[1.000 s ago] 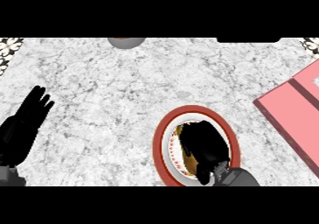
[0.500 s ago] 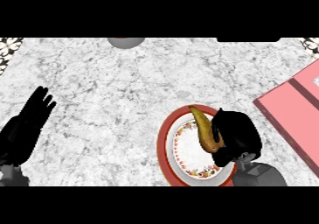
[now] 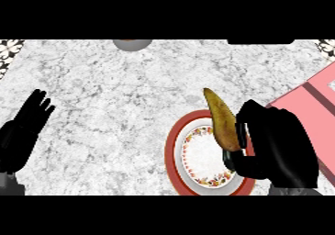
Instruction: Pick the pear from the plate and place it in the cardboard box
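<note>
The right robot hand [image 3: 275, 144] has its fingers curled round the pear [image 3: 222, 120], which shows over the plate's [image 3: 180, 156] far rim with its long axis running toward the bench's far edge, narrow end away from the robot. The cardboard box [image 3: 319, 98] lies just beside that hand at the bench's right edge, so the carry looks short and rightward. The left robot hand [image 3: 24, 128] rests open, fingers up, near the bench's left edge, well apart.

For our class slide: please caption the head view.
Right robot hand holds the pear above the plate, beside the pink box.
</note>
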Tool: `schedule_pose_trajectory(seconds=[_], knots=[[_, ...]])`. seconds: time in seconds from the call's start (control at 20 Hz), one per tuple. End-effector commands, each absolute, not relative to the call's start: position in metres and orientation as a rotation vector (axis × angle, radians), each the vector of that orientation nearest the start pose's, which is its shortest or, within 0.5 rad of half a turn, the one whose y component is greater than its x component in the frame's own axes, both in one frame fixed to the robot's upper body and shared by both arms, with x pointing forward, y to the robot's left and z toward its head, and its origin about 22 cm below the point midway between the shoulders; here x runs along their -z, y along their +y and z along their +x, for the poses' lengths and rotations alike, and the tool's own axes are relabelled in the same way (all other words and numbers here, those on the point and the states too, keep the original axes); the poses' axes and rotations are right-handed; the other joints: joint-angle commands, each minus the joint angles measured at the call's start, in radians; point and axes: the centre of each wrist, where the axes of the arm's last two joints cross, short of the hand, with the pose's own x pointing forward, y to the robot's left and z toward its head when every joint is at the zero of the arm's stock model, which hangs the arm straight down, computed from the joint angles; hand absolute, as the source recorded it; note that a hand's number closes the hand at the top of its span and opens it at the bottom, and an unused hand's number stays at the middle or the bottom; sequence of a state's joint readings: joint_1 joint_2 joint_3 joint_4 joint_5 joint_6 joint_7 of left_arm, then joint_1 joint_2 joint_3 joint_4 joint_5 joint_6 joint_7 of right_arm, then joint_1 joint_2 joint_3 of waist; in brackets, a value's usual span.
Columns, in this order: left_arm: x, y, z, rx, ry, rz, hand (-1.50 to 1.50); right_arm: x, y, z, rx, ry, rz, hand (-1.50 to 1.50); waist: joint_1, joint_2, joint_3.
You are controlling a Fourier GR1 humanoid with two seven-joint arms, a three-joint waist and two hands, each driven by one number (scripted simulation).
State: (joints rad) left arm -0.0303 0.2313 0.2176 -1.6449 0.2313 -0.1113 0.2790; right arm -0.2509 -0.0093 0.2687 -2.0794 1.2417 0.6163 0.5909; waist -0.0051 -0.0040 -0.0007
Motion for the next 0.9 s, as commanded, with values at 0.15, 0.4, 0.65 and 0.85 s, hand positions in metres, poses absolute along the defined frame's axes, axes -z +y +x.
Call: schedule_pose_trajectory(seconds=[0.15,0.4,0.65,0.85], knots=[[-0.052,0.334,0.252,-0.064,-1.428,0.071,0.00,-0.234,-0.160,0.192,-0.764,-1.361,-1.288,1.50,-0.003,0.001,0.000],[-0.049,0.327,0.247,-0.060,-1.446,0.065,0.00,-0.274,-0.190,0.213,-0.642,-1.334,-1.384,1.50,0.005,0.003,0.000],[-0.049,0.321,0.237,-0.067,-1.446,0.040,0.00,-0.277,-0.225,0.222,-0.584,-1.276,-1.403,1.50,0.006,0.003,0.001],[-0.058,0.328,0.254,-0.053,-1.439,0.054,0.00,-0.276,-0.254,0.239,-0.655,-1.218,-1.440,1.50,0.004,0.005,0.001]])
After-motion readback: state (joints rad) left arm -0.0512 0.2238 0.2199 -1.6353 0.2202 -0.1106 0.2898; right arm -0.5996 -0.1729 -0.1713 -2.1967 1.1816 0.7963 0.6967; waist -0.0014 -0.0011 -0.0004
